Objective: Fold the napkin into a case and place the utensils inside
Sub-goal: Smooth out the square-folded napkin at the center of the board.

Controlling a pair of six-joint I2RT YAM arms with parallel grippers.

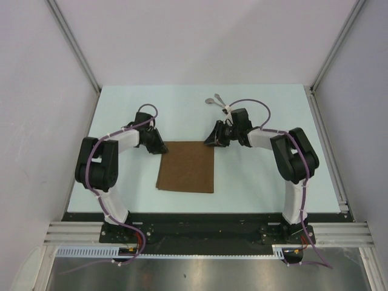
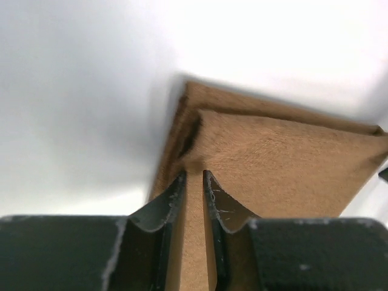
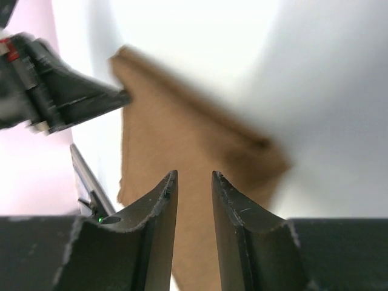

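The brown napkin (image 1: 186, 167) lies flat on the table as a folded rectangle, with a doubled layer showing at its far left corner (image 2: 285, 163). My left gripper (image 1: 162, 147) sits low at that corner. Its jaws (image 2: 194, 174) stand a narrow gap apart, with cloth showing in the gap. My right gripper (image 1: 212, 143) is at the far right corner, open (image 3: 194, 174), and the napkin (image 3: 163, 139) lies below and ahead of its fingertips. Two silvery utensils (image 1: 215, 100) lie together on the table behind the right gripper.
The pale table (image 1: 267, 182) ends at a metal rail (image 1: 206, 233) along the near side, where both arm bases stand. White walls close in the left, right and back. The left gripper's body (image 3: 73, 100) shows in the right wrist view across the cloth.
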